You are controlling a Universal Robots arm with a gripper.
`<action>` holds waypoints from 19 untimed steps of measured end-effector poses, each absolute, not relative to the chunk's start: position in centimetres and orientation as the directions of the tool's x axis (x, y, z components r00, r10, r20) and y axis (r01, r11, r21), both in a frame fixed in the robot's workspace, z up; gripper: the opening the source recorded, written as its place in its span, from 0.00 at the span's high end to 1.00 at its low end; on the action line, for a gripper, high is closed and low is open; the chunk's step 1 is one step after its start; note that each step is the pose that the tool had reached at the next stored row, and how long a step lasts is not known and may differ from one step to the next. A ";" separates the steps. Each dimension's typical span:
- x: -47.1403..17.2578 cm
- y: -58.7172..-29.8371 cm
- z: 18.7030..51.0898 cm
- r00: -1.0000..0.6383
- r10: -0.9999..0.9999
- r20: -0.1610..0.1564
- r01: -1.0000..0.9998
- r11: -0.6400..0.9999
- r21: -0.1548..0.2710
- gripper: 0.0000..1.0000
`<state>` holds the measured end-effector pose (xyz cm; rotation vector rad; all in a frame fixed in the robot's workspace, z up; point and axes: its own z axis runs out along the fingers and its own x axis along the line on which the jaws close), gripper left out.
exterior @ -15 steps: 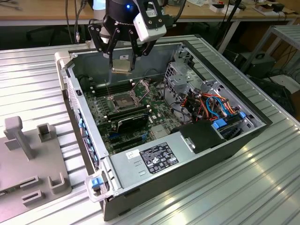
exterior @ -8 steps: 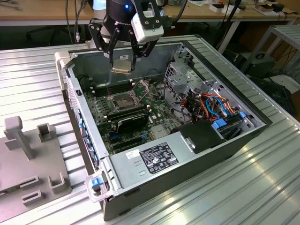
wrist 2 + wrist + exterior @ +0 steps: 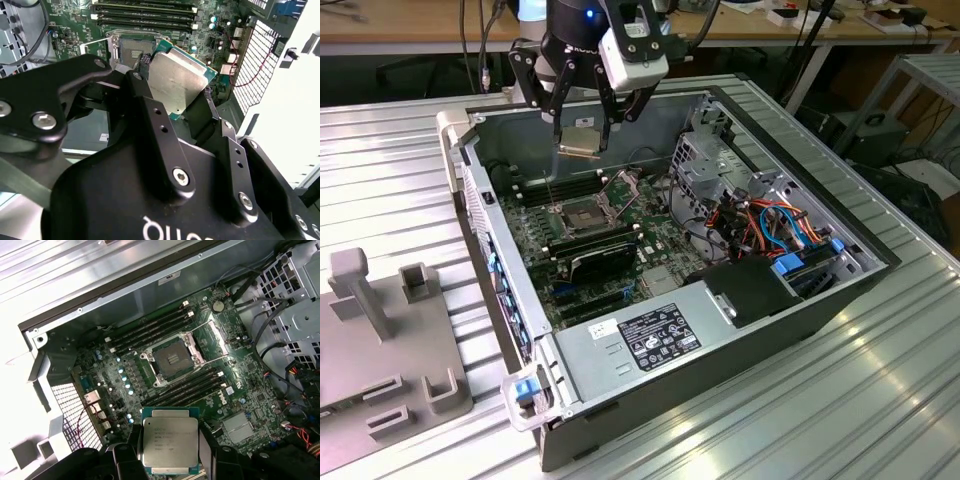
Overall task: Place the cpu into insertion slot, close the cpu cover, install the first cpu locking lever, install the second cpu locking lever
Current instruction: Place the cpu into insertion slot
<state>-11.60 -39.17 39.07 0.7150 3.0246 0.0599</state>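
From my screen, the gripper (image 3: 582, 137) is clamped on the cpu (image 3: 169, 444), 1 finger on each of 2 opposite edges, metal top facing the first wrist camera. The chip hangs level in the air over the open case (image 3: 510, 125), touching nothing else.

The slot (image 3: 171, 360) sits bare on the board (image 3: 660, 225), with nothing seated in it. What I take to be the cover (image 3: 621, 186) stands tipped up at the slot's edge on the exterior view's right, though I can't be sure of its outline.

What matters here is the offset. In the exterior view the cpu lines up almost straight over the slot, but that view can't separate height from depth. In the first wrist view the slot is well apart from the chip, fully visible beyond its edge, so I judge the cpu is not yet over it. The chip is slightly oblong, so it has a long axis to align. Its edges are, however, turned somewhat against the slot's frame, so I judge the 2 are not square to each other.
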 end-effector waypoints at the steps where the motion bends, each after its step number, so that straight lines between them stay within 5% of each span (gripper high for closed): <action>1: -11.6 -39.2 39.1 -0.890 0.456 -0.023 0.455 0.889 0.045 0.45; 19: -11.6 -39.1 39.0 -0.821 0.571 -0.023 0.570 0.821 0.045 0.45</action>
